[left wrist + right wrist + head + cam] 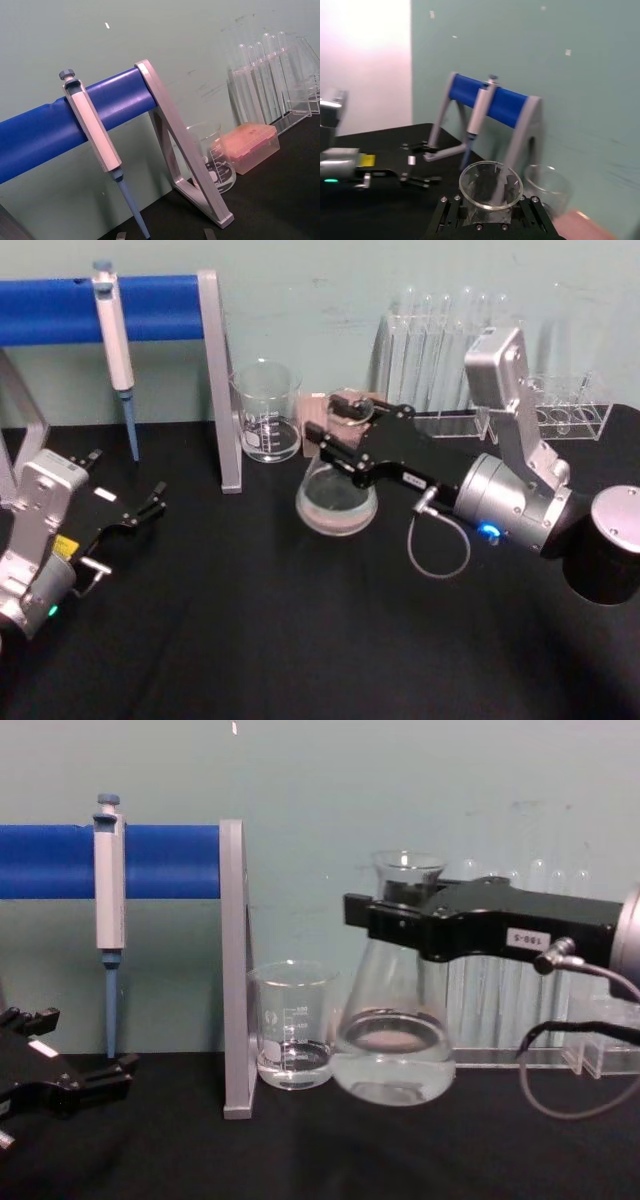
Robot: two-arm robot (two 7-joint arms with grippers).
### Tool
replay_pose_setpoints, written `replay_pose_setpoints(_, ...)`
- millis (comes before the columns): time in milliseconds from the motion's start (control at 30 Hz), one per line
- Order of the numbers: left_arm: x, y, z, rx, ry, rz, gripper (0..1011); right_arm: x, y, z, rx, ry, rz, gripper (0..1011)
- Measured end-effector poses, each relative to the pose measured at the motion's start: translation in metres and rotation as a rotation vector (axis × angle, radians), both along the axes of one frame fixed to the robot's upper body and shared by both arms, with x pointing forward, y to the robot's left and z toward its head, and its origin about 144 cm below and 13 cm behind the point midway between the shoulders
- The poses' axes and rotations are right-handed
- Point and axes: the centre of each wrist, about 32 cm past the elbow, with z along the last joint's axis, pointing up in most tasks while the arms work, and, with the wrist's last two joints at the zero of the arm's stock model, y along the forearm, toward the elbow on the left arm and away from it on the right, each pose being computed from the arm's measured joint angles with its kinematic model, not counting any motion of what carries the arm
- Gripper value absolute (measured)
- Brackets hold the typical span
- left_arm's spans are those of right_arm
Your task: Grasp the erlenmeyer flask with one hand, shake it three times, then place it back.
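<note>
The erlenmeyer flask [337, 502] is clear glass with a little liquid in its wide base, and it leans slightly near the table's middle. My right gripper [335, 430] is shut on its neck, reaching in from the right. Seen from the chest, the black jaws of the right gripper [400, 915] clamp the neck just under the flared rim of the flask [392, 1050]; I cannot tell whether the base touches the table. The right wrist view looks down into the flask's mouth [490, 182]. My left gripper [155, 502] rests open at the table's left.
A glass beaker [267, 410] stands just behind and left of the flask, beside a blue-barred stand [215, 380] holding a pipette [115, 335]. A test tube rack [560, 410] lines the back right. A pink box [247, 145] sits behind. The black cylinder [612, 545] far right is part of my right arm.
</note>
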Motion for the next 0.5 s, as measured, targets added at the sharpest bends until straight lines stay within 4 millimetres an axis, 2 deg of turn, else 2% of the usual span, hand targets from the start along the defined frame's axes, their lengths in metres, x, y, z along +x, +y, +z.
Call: replay_pose_setpoints(500, 0.0, 0.0, 0.0, 0.0, 0.0, 0.0, 1001, 0.008, -0.022, -0.003, -0.004, -0.003, -0.189, 448)
